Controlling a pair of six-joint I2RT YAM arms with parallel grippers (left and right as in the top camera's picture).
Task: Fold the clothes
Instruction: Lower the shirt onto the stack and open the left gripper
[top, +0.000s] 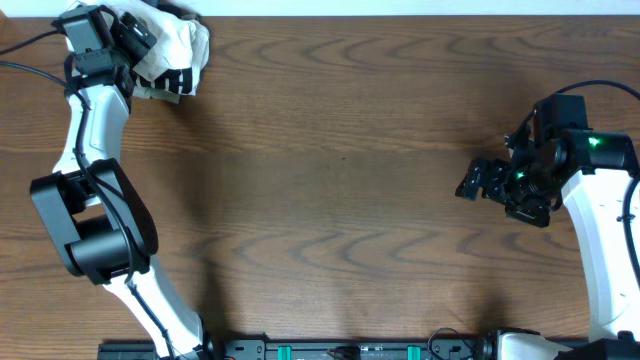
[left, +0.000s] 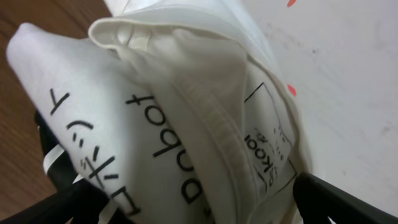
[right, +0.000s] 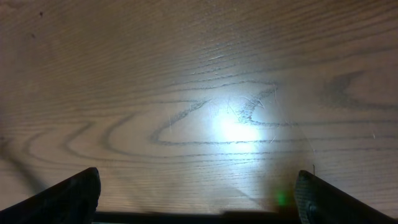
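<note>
The clothes (top: 172, 50) lie in a bunched heap at the table's far left corner. Up close, the heap is a white T-shirt (left: 155, 118) with black lettering and a collar label, over a black-and-white striped garment (left: 51, 163). My left gripper (top: 140, 42) sits right at the heap. In the left wrist view the left gripper (left: 193, 208) stands open, its dark fingers (left: 339, 199) wide apart with the folded shirt lying between them. My right gripper (top: 472, 184) hovers open over bare wood at the right; the right wrist view shows nothing between the right gripper's (right: 198, 196) fingers.
The brown wooden table (top: 340, 180) stretches between the two arms. A white surface (left: 348, 93) with small red marks lies beyond the table's far edge, just behind the heap. The arm bases and a black rail (top: 330, 350) line the front edge.
</note>
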